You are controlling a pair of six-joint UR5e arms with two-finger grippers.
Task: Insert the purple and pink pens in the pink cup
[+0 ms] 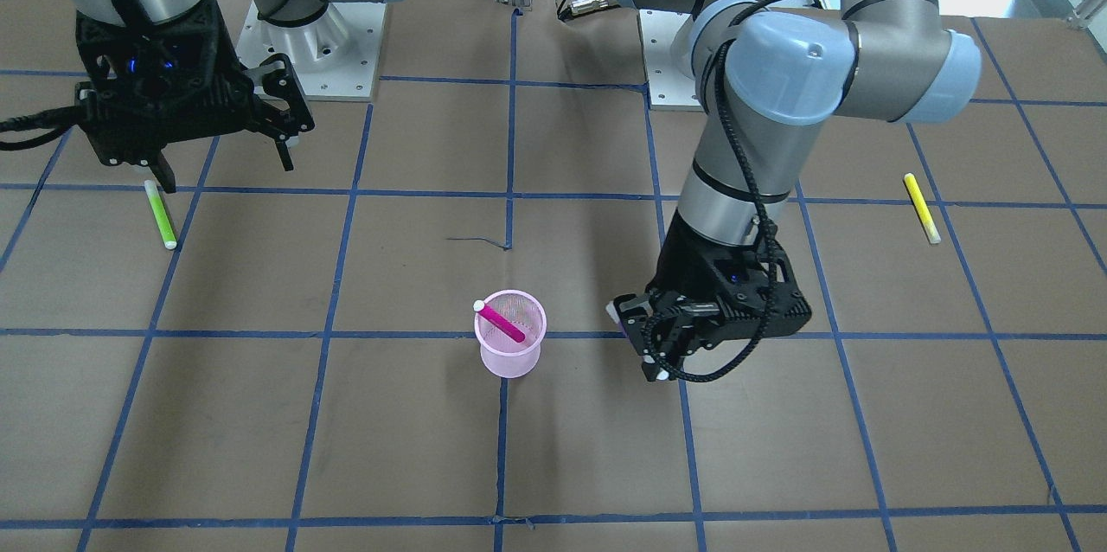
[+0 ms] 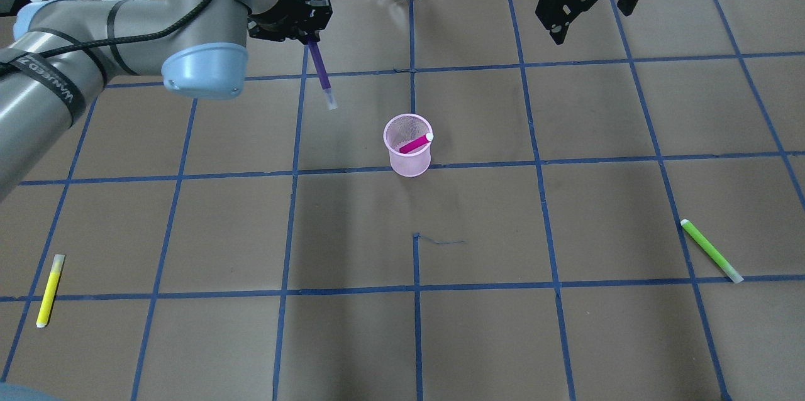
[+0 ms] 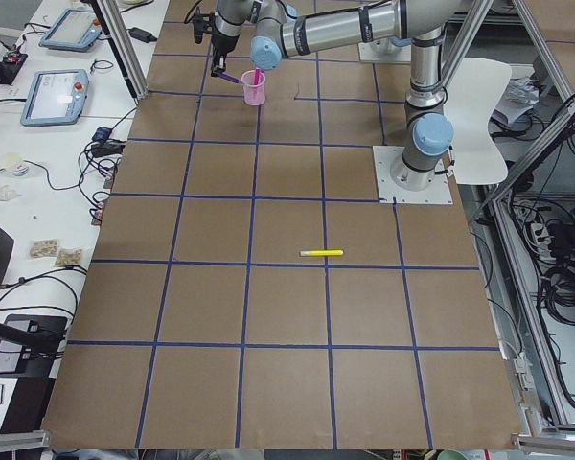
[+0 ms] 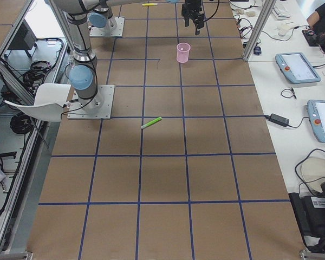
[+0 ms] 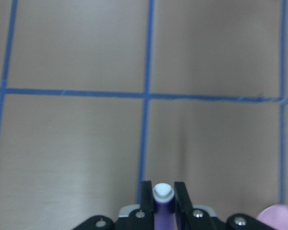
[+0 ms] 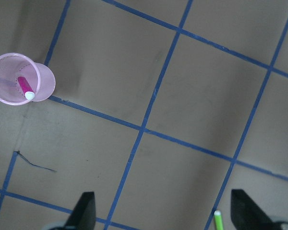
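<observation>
The pink mesh cup (image 2: 409, 153) stands near the table's middle, also in the front view (image 1: 510, 336) and right wrist view (image 6: 19, 79). The pink pen (image 2: 415, 144) leans inside it, white cap up. My left gripper (image 2: 309, 36) is shut on the purple pen (image 2: 321, 74), which hangs above the table to the cup's left; the left wrist view shows its white tip (image 5: 163, 192) between the fingers. My right gripper (image 2: 588, 2) is open and empty, high at the far right, away from the cup.
A yellow pen (image 2: 49, 290) lies at the near left and a green pen (image 2: 710, 250) at the near right. The table is brown paper with a blue tape grid. The left arm's elbow (image 2: 201, 68) hangs over the far left.
</observation>
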